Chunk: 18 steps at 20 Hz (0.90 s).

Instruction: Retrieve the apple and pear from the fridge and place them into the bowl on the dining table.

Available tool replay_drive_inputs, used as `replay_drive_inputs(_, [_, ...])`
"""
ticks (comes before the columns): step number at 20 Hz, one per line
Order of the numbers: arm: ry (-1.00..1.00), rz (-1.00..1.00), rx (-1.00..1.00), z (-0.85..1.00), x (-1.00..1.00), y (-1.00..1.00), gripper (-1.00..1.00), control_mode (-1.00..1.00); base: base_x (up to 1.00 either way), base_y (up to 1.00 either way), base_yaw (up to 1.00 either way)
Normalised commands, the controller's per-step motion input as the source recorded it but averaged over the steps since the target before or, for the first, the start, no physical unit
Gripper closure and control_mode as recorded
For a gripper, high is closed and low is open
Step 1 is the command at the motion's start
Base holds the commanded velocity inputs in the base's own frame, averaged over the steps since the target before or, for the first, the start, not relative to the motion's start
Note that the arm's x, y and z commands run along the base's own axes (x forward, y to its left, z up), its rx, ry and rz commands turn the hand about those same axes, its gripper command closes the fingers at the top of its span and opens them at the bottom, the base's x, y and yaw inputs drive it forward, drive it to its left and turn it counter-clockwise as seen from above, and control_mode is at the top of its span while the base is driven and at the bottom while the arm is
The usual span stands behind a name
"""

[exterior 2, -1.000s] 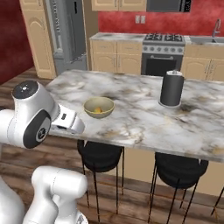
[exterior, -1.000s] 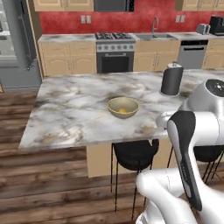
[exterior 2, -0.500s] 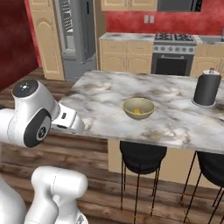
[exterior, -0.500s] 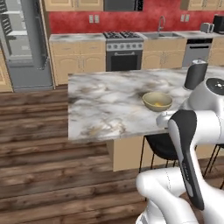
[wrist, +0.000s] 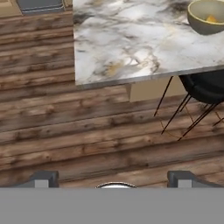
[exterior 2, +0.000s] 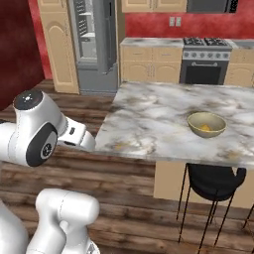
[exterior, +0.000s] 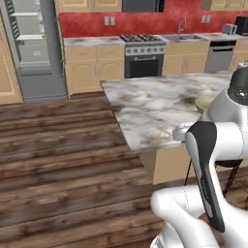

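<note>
Dark wood plank floor. Red back wall over tan base cabinets with a pale counter. Black stove beside the sink. Black stool under the table edge. Tall arched tan cabinet.

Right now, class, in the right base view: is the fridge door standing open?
Yes. The fridge shows its white inner shelves, with its grey door swung out beside them.
</note>
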Motion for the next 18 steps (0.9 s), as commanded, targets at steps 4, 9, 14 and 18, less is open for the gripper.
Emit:
replay_drive_inputs(4, [0.0, 0.0, 0.0, 0.0, 0.0, 0.0, -1.0, 1.0, 0.22, 1.0, -0.14])
replay_drive_inputs(9, [0.0, 0.0, 0.0, 0.0, 0.0, 0.0, -1.0, 1.0, 0.27, 1.0, -0.14])
replay_drive_inputs(14, [0.0, 0.0, 0.0, 0.0, 0.0, 0.0, -1.0, 1.0, 0.45, 1.0, -0.09])
replay_drive_inputs(18, [0.0, 0.0, 0.0, 0.0, 0.0, 0.0, -1.0, 1.0, 0.66, 1.0, -0.04])
